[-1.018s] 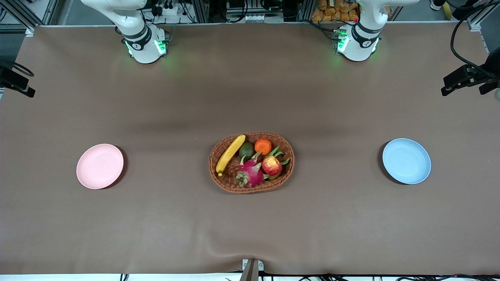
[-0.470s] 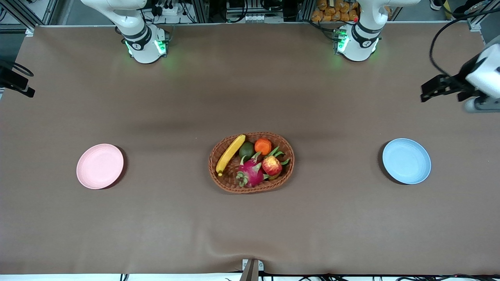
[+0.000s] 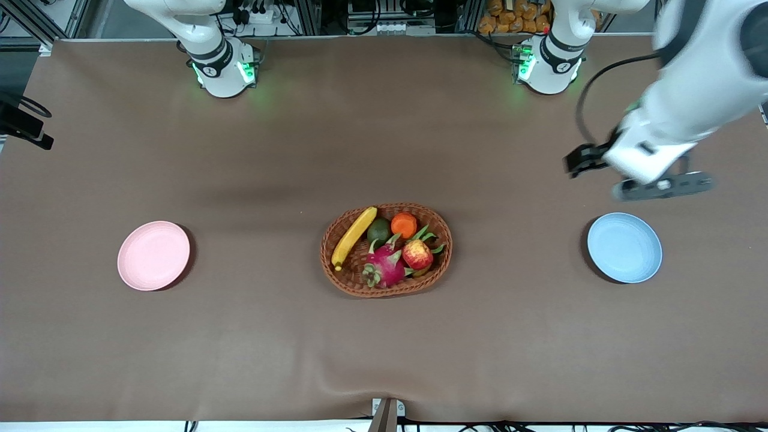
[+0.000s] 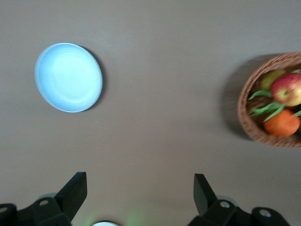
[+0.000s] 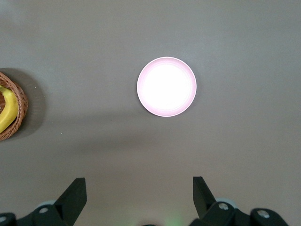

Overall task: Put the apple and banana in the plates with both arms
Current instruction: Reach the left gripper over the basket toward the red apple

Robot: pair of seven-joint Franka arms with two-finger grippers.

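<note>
The red apple and the yellow banana lie in a woven basket at the table's middle. The apple also shows in the left wrist view, and part of the banana in the right wrist view. The pale pink plate is toward the right arm's end, the light blue plate toward the left arm's end; nothing lies on either. My left gripper hangs open over bare cloth beside the blue plate. My right gripper waits open at the table's edge, high over the cloth, with the pink plate in its view.
The basket also holds a pink dragon fruit, an orange and a dark green fruit. A brown cloth covers the table. The arm bases stand along the table's edge farthest from the front camera.
The left arm has swung in from the table's end, bringing its gripper over the cloth by the blue plate. The right arm and the fruit have not moved.
</note>
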